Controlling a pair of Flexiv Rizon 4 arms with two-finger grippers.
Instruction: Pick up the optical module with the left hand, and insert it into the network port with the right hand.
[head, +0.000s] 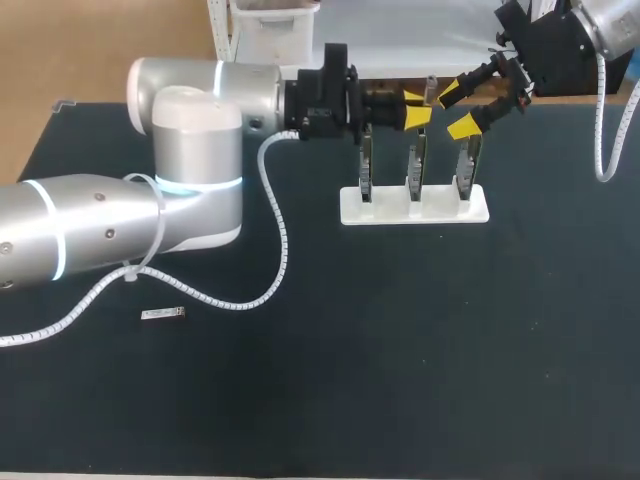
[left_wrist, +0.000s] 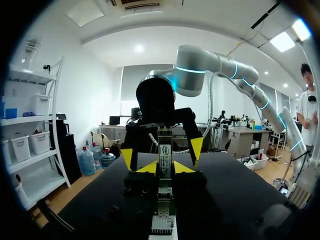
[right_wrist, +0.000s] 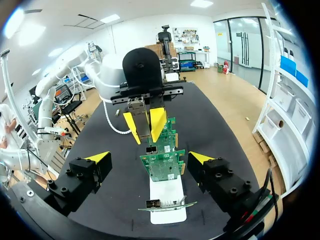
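The left hand (head: 416, 108) is closed on the module (right_wrist: 140, 117), a grey metal body pinched between its two yellow tips. It is held in the air above the row of upright cards (head: 415, 165) on their white base (head: 400, 212), not lying on the surface (head: 400, 350).

The module's long axis stands upright across the left fingers, so its free end points up. The right hand (head: 457, 111) faces it, open wide, with one tip on each side of the module's line. It looks just short of the free end and touches nothing.

So the handover is from the side. My judgement is that the right hand should come in across that axis and close across the free part. It is also the hand nearer the cards, where the port must be.

A small silver strip (head: 163, 314) lies by the left arm, well apart from both hands; I cannot tell what it is
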